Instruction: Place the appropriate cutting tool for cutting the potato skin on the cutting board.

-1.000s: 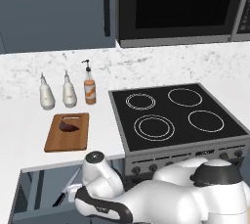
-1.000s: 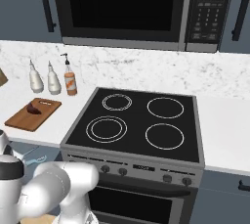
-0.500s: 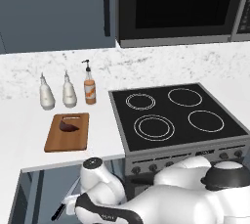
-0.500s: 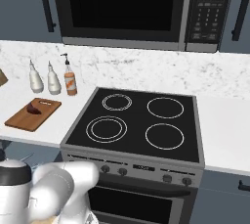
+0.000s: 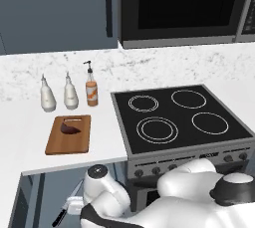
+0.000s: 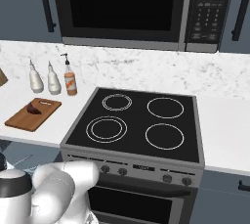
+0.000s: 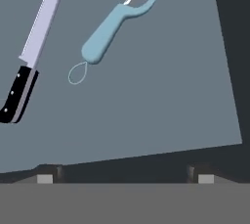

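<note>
Tool (image 7: 122,176) wide open, empty, over drawer. Peeler (image 7: 113,25) lies near knife (image 7: 34,47); risk: drifting knife-ward grabs wrong blade.

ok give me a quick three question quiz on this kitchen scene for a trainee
1. True or false: the potato lies on the cutting board.
2. In the hand view, which tool suits potato skin? A) the knife B) the peeler C) a bottle
3. Fill in: the peeler and knife lie apart, inside an open ____ below the counter.

Key: 1 true; 2 B; 3 drawer. The jaws stand wide apart and hold nothing.
</note>
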Robot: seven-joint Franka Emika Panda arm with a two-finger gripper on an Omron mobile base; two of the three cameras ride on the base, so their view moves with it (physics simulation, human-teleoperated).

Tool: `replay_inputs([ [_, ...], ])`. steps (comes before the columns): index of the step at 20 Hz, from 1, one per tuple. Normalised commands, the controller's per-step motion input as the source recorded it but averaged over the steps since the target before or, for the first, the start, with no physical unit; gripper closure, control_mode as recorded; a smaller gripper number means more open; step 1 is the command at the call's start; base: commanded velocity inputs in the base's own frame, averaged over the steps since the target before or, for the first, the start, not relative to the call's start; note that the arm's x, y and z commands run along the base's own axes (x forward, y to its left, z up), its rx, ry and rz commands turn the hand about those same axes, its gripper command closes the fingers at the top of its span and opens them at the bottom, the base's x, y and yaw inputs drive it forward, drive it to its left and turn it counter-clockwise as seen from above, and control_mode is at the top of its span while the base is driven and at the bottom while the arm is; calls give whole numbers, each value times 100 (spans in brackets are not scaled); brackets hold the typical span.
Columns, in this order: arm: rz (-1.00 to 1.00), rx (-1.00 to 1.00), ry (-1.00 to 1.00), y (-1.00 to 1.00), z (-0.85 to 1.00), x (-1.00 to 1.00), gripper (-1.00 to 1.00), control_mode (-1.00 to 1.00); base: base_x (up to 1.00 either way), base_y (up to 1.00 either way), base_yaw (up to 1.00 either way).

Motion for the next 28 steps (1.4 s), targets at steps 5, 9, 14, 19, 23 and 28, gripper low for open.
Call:
replay_inputs([
  [5,-23,0,0,9,11,97,-100,-100,0,0,0],
  [9,-26,0,0,43,0,19,-100,-100,0,0,0],
  [14,-22,0,0,12,0,12,-100,-100,0,0,0],
  [19,-14,0,0,-8,-1,2,-100,-100,0,0,0],
  [23,-3,0,0,-32,-10,0,-100,-100,0,0,0],
  [28,2,0,0,-33,-22,0,-100,-100,0,0,0],
])
